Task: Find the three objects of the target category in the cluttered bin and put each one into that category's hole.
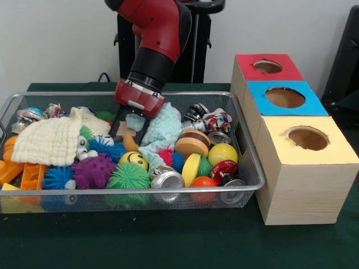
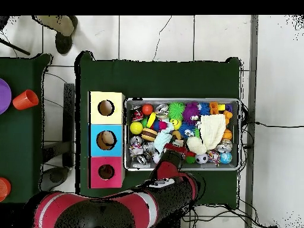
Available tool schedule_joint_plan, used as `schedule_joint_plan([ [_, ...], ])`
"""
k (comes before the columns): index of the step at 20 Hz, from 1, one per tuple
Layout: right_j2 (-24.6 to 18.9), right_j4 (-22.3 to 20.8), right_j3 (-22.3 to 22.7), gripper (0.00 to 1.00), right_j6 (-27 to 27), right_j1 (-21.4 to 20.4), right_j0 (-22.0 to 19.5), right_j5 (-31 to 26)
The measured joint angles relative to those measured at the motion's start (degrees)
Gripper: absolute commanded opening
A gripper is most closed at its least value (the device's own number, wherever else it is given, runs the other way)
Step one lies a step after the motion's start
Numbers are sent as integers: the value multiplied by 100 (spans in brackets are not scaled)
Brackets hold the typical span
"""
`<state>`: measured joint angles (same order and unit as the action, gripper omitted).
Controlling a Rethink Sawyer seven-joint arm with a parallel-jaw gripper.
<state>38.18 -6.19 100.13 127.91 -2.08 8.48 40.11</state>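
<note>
Dark green table covering [image 1: 168,246] carries a long silver wire-mesh bin [image 1: 129,197] crammed with spiky rubber balls, cans and a cream knitted cloth [image 1: 47,140]. At its centre, the red-and-black gripper [image 1: 129,132] stands spread among the clutter (no plush animal discernible). On the right, far end, the red-topped wooden box's round hole [image 1: 267,66].

The bin [image 1: 247,185] is shiny silver wire mesh. Inside it, a cream cloth [image 1: 47,140] looks waffle-knit and matt, a pale teal cloth [image 1: 165,128] soft and fuzzy. The purple ball [image 1: 92,171] and green ball [image 1: 129,176] are spiky rubber. A drink can [image 1: 166,179] gleams as bare metal. The boxes [image 1: 305,185] are pale raw wood with matt coloured tops. The desk [image 1: 168,241] wears dull green cloth.
</note>
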Motion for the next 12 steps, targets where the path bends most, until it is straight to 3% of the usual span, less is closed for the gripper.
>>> schedule_joint_plan([
  [12,2,-1,-355,100,0,1,30,-26],
])
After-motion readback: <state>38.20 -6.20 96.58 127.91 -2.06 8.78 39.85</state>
